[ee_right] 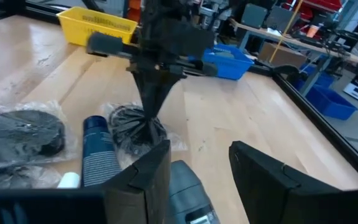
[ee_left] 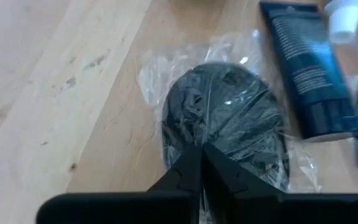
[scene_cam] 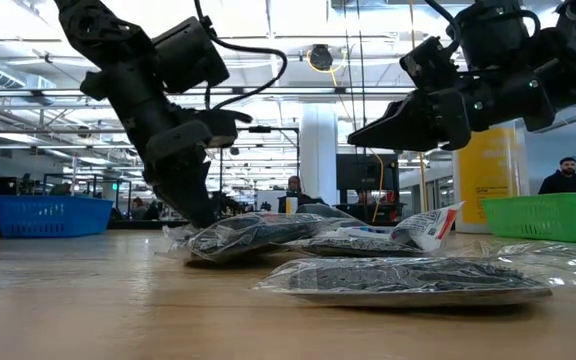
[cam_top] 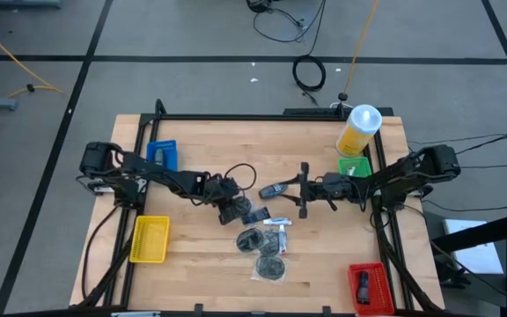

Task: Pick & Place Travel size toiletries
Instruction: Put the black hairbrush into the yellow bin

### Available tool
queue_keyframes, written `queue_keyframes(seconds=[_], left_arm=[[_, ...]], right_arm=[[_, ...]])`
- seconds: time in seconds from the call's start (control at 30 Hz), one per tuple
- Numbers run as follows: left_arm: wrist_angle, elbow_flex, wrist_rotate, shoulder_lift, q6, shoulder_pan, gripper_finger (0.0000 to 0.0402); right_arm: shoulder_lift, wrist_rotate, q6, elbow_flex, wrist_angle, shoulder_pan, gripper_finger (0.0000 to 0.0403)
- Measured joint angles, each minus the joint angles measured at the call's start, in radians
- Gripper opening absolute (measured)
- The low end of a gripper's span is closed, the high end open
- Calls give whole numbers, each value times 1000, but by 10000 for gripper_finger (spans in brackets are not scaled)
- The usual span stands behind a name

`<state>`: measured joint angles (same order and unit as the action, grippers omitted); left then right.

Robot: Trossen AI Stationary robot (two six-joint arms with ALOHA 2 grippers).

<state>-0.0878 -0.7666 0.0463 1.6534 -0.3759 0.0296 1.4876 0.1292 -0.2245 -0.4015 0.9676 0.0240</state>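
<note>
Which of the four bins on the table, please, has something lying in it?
The red bin at the near right corner: a dark object lies inside, while the blue, yellow and green bins look empty.

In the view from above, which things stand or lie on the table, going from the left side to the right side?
Yellow bin → blue bin → left pincer → right pincer → green bin → yellow bottle and red bin, about level with each other.
</note>
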Motion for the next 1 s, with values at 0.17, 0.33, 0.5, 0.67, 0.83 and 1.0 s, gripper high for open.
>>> queue_keyframes(seconds=[0.17,0.33,0.5,0.67,0.83,1.0], left_arm=[[-15,-1,6,-59,-6,-2,4],[-66,-1,7,-143,-39,-2,2],[-141,-10,13,-231,-110,-2,1],[-345,-165,8,-259,-122,-10,1],[-674,-366,-8,-255,-143,47,0],[-885,-490,-8,-254,-327,164,0]], right_arm=[[0,0,-4,0,-6,-3,155],[0,0,-4,0,-8,-3,155],[0,0,1,0,-10,-4,155],[0,0,2,0,-9,-4,155],[0,0,3,0,0,-4,155],[0,-1,3,0,0,-4,155]])
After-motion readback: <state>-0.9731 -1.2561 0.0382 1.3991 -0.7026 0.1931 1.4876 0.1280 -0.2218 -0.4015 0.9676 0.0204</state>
